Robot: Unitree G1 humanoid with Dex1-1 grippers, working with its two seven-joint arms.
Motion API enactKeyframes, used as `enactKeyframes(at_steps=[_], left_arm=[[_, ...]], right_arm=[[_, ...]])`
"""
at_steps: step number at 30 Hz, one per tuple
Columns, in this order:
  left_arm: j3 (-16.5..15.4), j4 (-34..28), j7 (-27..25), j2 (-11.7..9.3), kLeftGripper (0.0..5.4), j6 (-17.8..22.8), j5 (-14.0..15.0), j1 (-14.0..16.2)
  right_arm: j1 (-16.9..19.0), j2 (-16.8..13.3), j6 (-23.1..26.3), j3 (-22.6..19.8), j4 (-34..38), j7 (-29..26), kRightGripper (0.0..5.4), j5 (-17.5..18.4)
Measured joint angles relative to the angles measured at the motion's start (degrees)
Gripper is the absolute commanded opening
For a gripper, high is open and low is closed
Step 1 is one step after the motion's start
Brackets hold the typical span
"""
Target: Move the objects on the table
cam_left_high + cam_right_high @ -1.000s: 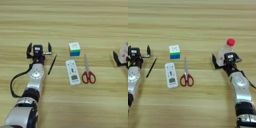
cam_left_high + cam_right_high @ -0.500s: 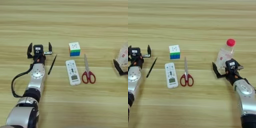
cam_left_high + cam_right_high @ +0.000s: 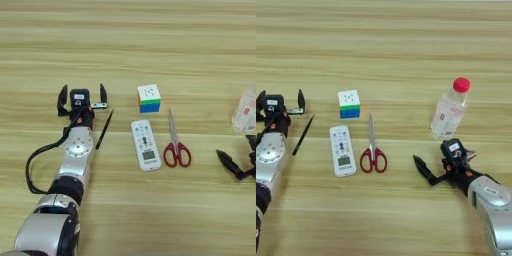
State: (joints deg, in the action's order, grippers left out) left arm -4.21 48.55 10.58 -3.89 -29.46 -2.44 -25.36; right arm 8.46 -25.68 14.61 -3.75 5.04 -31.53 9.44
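The right pincer (image 3: 448, 162) sits low over the table (image 3: 396, 45) on the near right with its black fingers spread apart and nothing between them; one finger (image 3: 423, 170) points left across the wood. Just beyond it, apart from the fingers, stands the clear plastic bottle (image 3: 448, 111) with its red cap, leaning a little to the right. To the left lie the red-handled scissors (image 3: 373, 150), blades pointing far, and beside them the white remote control (image 3: 342, 150) with its small screen at the near end. The multicoloured puzzle cube (image 3: 349, 103) sits just beyond those two. Further left a thin black stick (image 3: 104, 129) lies slanted on the wood. The left pincer (image 3: 82, 95) rests beside it on the far left, fingers wide open and empty.
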Motion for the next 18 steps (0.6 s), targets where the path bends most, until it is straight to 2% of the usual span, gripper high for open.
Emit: enactKeyframes(at_steps=[7, 15, 18], left_arm=[[0.00, -0.10, 0.00, -0.01, 5.40, 0.00, 0.00, 0.00], [-0.01, -0.11, -0.01, -0.03, 5.40, 0.02, 0.00, 0.00], [-0.02, -0.11, -0.03, -0.04, 5.40, 0.02, 0.01, 0.00]], right_arm=[[1.70, -0.54, 4.79, 1.59, 4.26, -2.79, 5.38, 2.13], [2.24, -0.20, 6.12, 2.95, 7.22, -3.65, 5.38, 4.00], [2.15, 1.24, 6.11, 3.48, 8.19, -3.75, 5.38, 4.94]])
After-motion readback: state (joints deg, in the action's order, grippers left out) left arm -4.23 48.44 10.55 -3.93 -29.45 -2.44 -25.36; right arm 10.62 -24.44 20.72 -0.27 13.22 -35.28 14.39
